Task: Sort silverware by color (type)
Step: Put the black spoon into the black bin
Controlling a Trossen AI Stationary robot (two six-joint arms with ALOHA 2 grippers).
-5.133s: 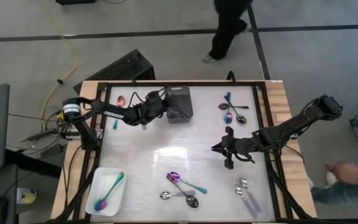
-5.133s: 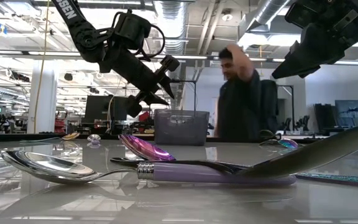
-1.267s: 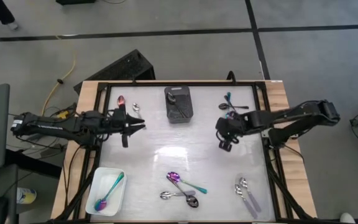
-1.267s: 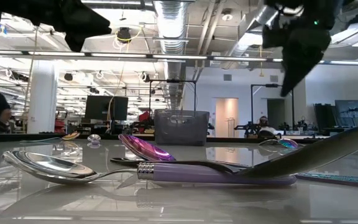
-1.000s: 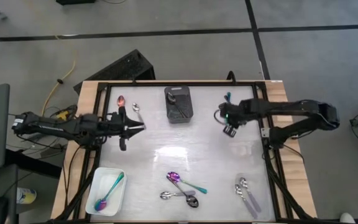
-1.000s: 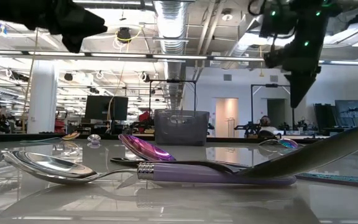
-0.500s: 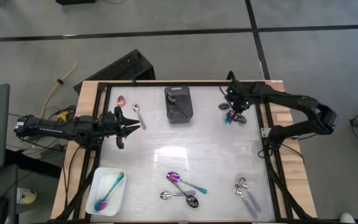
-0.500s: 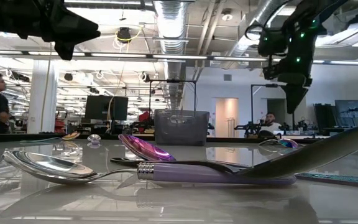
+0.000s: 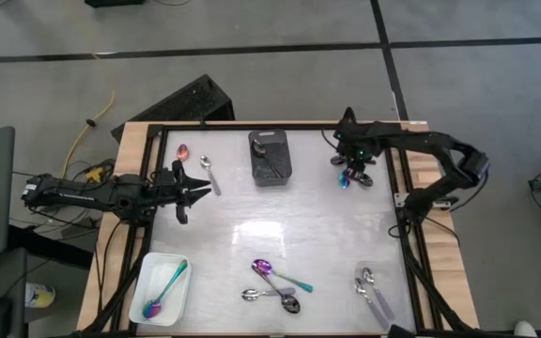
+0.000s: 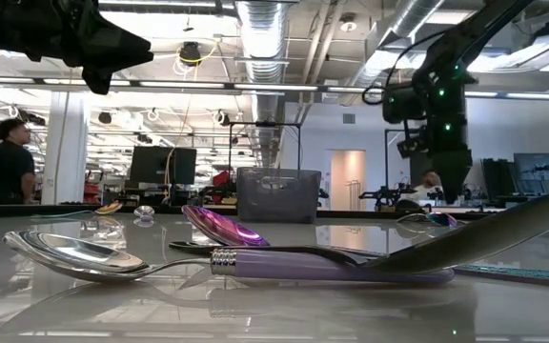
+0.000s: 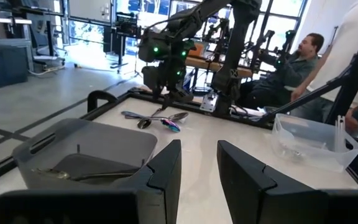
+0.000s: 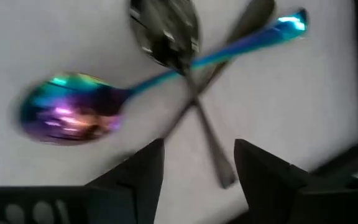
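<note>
At the far right of the table a rainbow spoon [image 12: 73, 115] lies crossed with two dark-grey spoons [image 12: 169, 31]; in the high view this group [image 9: 350, 176] lies right under my right gripper [image 9: 352, 161]. My right gripper [image 12: 194, 168] points down, open, just above the crossed handles and touching nothing. My left gripper [image 9: 191, 183] hovers level at the table's left side, and its wrist view shows it open [image 11: 197, 168] with nothing between the fingers. More spoons lie at the near middle [image 9: 275, 286], the near right [image 9: 372, 291] and the far left [image 9: 195, 161].
A black bin [image 9: 270, 158] with one dark spoon stands at the far middle. A white tray [image 9: 148, 282] at the near left corner holds a rainbow spoon [image 9: 162, 289]. A black frame [image 9: 404, 216] borders the table. People show in the room behind.
My right gripper has swung from the table's right middle toward the far edge and come down over the crossed spoons at the far right, turning about its wrist on the way. No spoon has moved.
</note>
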